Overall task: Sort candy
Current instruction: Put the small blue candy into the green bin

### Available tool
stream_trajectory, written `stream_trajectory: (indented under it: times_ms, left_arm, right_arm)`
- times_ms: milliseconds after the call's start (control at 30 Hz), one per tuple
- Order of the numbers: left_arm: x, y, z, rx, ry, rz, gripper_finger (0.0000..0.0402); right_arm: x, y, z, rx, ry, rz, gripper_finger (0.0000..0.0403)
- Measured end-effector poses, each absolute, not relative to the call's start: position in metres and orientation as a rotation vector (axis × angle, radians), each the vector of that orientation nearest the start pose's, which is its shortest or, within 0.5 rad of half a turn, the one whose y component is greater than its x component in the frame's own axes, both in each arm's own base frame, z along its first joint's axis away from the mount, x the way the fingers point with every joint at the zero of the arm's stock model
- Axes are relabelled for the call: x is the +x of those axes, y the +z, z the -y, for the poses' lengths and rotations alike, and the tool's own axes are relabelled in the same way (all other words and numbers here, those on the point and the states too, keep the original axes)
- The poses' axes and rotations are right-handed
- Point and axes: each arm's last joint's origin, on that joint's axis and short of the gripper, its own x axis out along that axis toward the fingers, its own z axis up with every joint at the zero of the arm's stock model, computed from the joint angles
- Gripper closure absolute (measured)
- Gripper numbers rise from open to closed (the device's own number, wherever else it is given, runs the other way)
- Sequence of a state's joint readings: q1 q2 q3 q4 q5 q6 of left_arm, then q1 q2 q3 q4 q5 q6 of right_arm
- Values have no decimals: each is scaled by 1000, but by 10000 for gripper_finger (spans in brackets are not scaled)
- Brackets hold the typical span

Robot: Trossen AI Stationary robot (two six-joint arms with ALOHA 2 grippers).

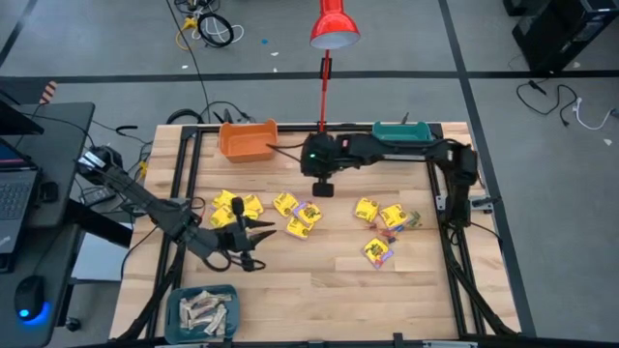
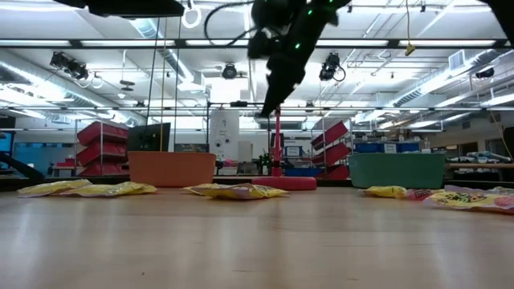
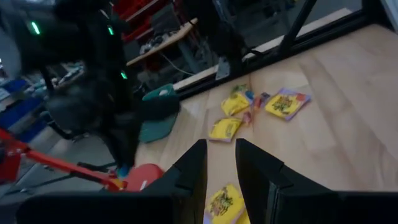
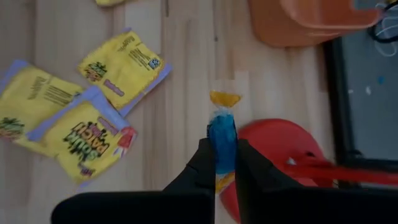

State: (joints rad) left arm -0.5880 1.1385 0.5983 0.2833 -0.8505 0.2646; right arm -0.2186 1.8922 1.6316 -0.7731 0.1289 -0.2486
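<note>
Yellow candy packets lie flat on the wooden table in groups (image 1: 237, 205), (image 1: 295, 213), (image 1: 379, 213), with one alone (image 1: 377, 251). My right gripper (image 4: 222, 155) hangs high over the table's far middle (image 1: 324, 184) and is shut on a small blue candy (image 4: 222, 138) with yellow twisted ends. My left gripper (image 1: 250, 235) stands over the near left part of the table. Its fingers are open with nothing between them (image 3: 221, 168), and they point toward the packets on the right. My right gripper pinches the blue candy's wrapped body (image 4: 222, 146) between its two fingers. One yellow twisted end (image 4: 224, 98) sticks out past the fingertips. The fingers slant downward from above. The candy is lifted clear of the table, above the wood beside the lamp's red base.
An orange bin (image 1: 249, 140) and a teal bin (image 1: 401, 130) stand at the far edge. A red lamp (image 1: 334, 29) rises between them from its red base (image 4: 280, 155). A bin of pale beige bars (image 1: 203, 311) sits at the near left. Bare wood lies in the near middle.
</note>
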Motion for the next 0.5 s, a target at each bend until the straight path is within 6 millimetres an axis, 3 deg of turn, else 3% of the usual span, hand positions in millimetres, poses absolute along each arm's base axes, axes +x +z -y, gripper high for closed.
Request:
stream_trajectory:
  times_ms: [233, 500]
  left_arm:
    - [215, 247, 101, 399, 178, -223, 314]
    - [219, 248, 96, 384, 163, -217, 314]
  right_arm:
    - [355, 301, 92, -147, -241, -1014, 382]
    - [296, 314, 115, -4, -401, -987, 399]
